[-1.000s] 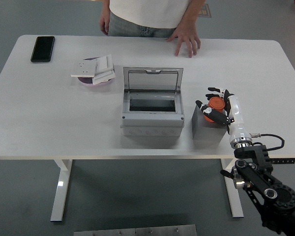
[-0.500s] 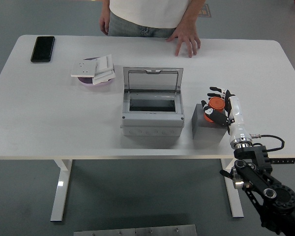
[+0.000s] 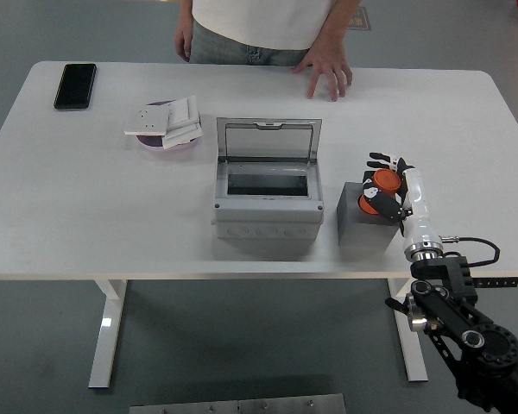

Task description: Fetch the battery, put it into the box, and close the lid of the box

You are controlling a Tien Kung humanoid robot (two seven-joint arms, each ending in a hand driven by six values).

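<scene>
Fingers of the right hand point(image 3: 385, 191) are closing now around the orange battery point(image 3: 379, 183), tighter than a second ago, when they stood splayed wider beside it. The wrist has also drawn a touch further right and nearer the table's front edge. It looks like a grasp being settled, though whether the battery has left its seat cannot be told; it still appears to sit on top of the grey block point(image 3: 363, 222), just right of the open grey box point(image 3: 266, 191).

The box lid point(image 3: 268, 140) stands up behind the dark opening, so the drop-off is ready and the carry lies leftward. Further left of the box, a pink dish with white sockets point(image 3: 167, 124) and a black phone point(image 3: 75, 85) are unchanged. Beyond the box, a person's hand point(image 3: 329, 72) rests flat on the white table point(image 3: 86, 207).
</scene>
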